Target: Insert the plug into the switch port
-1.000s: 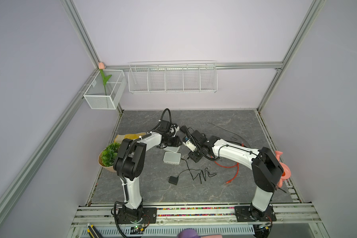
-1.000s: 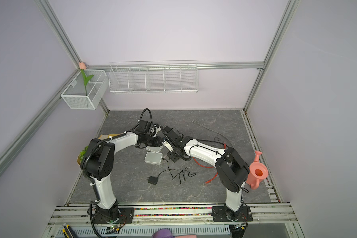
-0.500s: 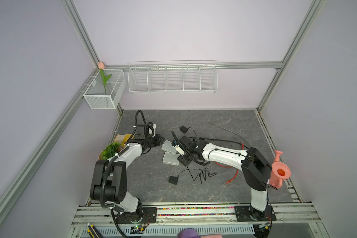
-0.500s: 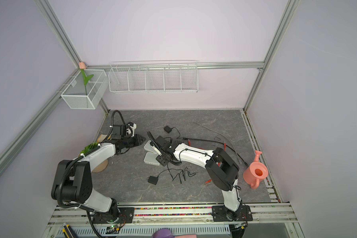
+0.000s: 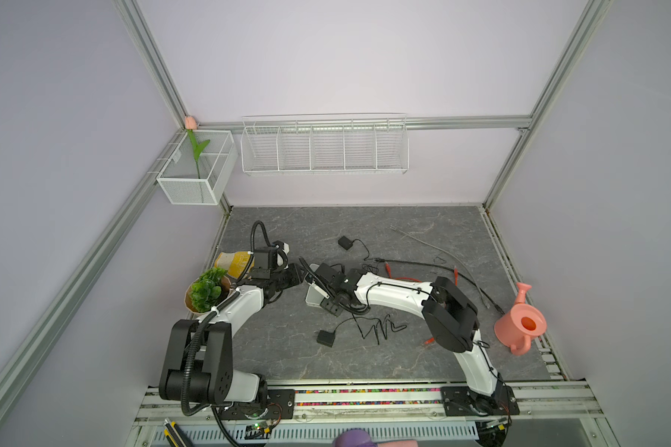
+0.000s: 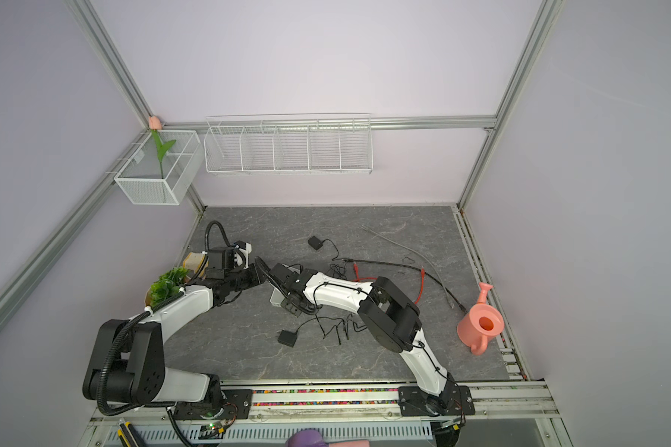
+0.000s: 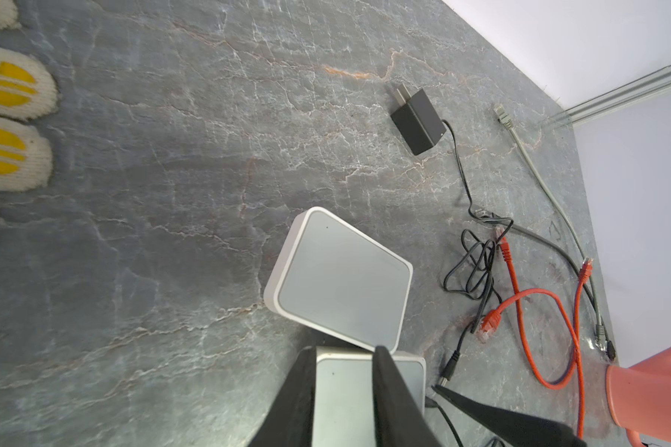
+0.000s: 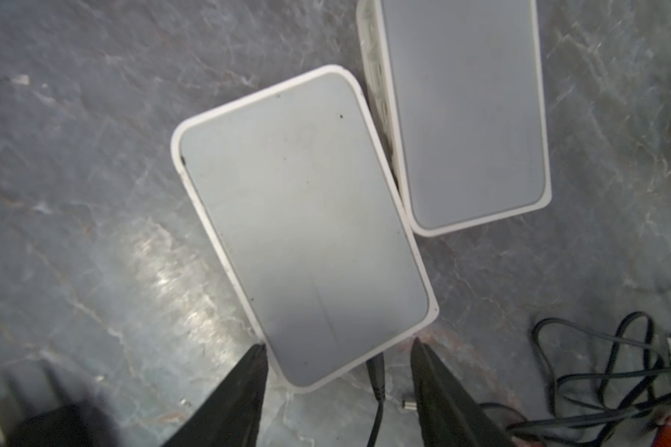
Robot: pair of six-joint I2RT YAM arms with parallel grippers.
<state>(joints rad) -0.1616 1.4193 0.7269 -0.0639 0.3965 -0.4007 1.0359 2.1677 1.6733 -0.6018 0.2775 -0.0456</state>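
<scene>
Spread, the right claw straddles the end edge of one switch, where the black plug touches it. The left claw hovers narrowly parted near that switch; bare worktop lies frontward.

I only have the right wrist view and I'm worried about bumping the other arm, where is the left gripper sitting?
Observer: The left gripper hangs to the left of the switch that your right gripper straddles, clear of your fingers.
Operator: Is it holding anything?
Observer: No, its jaws stand slightly apart with nothing between them.
Operator: Anything by my elbow?
Observer: A pink watering can stands to its right, not touching the arm.
</scene>
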